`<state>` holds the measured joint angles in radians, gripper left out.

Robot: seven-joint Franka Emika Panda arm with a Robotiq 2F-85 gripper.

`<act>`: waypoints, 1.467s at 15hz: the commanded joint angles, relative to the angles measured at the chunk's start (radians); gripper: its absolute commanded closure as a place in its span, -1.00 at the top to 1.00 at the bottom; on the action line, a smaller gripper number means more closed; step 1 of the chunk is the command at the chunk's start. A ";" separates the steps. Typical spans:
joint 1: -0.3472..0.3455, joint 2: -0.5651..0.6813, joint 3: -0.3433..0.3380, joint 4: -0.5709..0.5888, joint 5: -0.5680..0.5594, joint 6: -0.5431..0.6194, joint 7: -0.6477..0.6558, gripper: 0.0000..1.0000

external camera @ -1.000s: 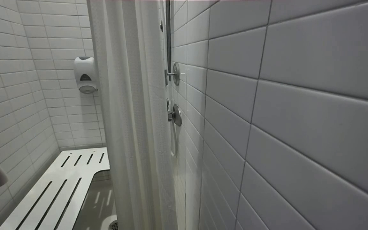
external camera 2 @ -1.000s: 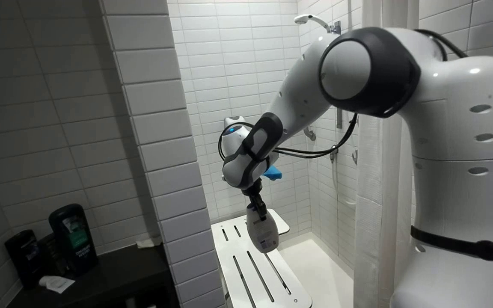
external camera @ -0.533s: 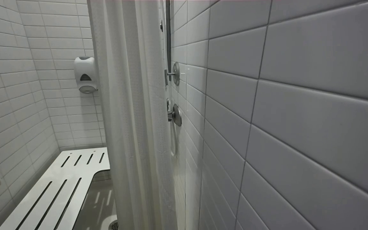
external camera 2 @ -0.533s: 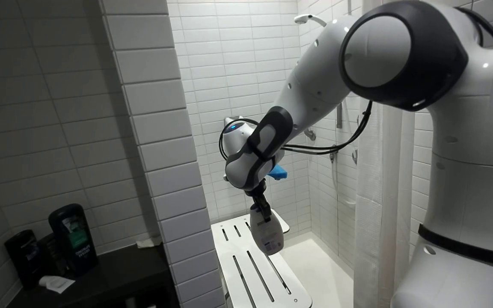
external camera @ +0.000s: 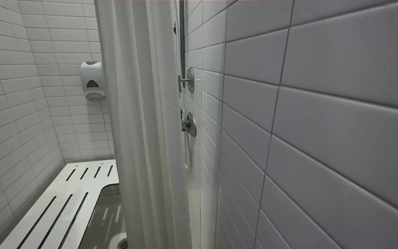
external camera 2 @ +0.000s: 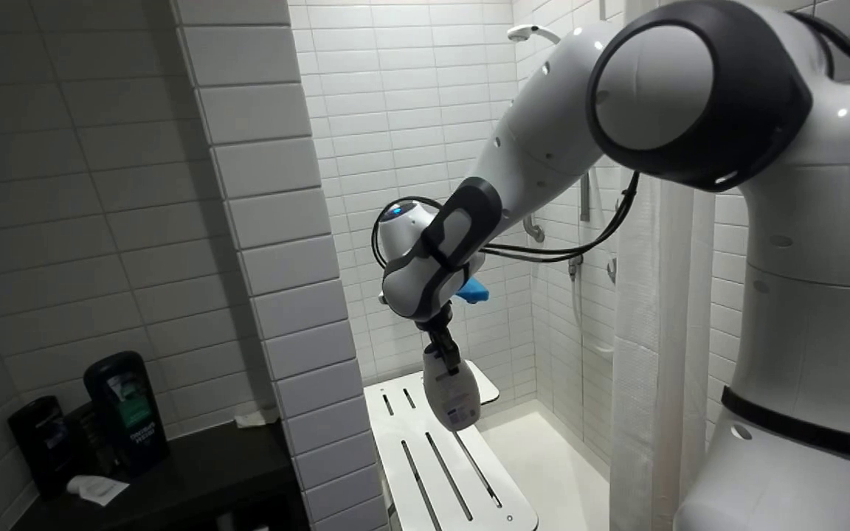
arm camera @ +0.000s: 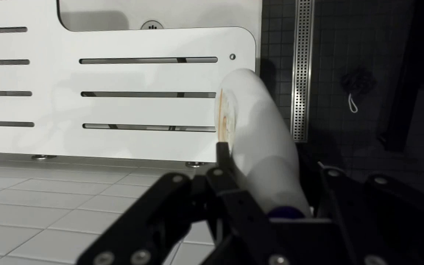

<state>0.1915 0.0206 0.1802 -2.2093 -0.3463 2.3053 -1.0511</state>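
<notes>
At ten o'clock from the bottle (external camera 2: 454,398) in an exterior view: a pillar (external camera 2: 285,265); three, a curtain (external camera 2: 643,369); six, the bench (external camera 2: 454,457). Fingers (arm camera: 223,160) pinch the bottle, shifted toward eleven since half a second ago.

Shower curtain (external camera: 143,124), dispenser (external camera: 92,76) (wall-mounted).

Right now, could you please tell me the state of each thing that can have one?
White bottle, held, tilted
Gripper, shut on that bottle
Slatted bench, horizontal
Shower curtain, hanging in folds
Green-labelled bottle, standing on the dark shelf
White tube, lying on that shelf
Arm light, lit blue
</notes>
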 commanded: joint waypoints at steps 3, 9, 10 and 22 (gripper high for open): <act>0.021 -0.177 0.026 -0.032 0.006 -0.027 0.013 -0.63; 0.047 -0.312 0.028 -0.069 0.002 -0.056 0.038 -0.63; 0.052 -0.334 0.027 -0.083 0.006 -0.061 0.043 -0.63; 0.145 -0.547 0.026 -0.331 0.052 -0.110 0.084 -0.63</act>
<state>0.3108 -0.4440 0.2086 -2.4703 -0.3032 2.2003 -0.9878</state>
